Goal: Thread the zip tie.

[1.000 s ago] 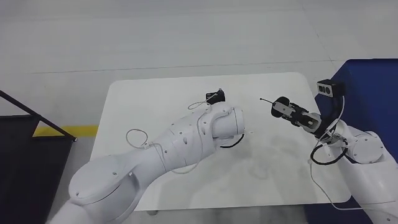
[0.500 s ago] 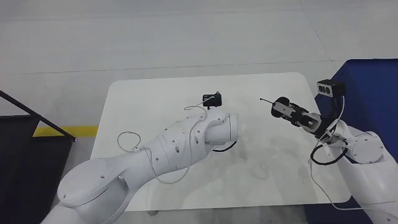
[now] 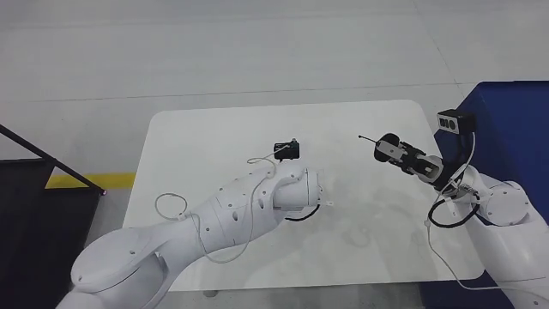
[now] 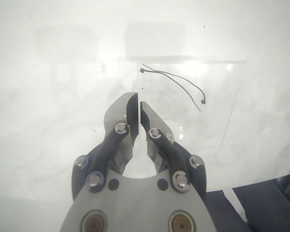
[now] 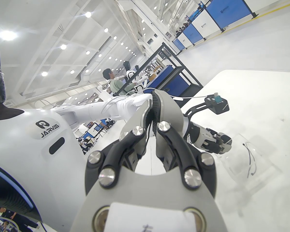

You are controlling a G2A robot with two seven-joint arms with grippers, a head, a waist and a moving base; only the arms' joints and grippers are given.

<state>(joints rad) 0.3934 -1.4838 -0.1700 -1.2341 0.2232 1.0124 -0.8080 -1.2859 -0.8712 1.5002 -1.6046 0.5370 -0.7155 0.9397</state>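
While right end effector clamps zip tie, tray holds 2 ties.

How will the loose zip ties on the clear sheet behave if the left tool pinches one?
Likely floppy: both zip ties lie in loose curves on the clear sheet. Probably very light, being so thin; a nudge may slide them across that glossy surface. Lying flat, they offer little to pinch.

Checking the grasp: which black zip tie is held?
The thin black zip tie in the right gripper; the other two lie loose in the clear plastic tray.
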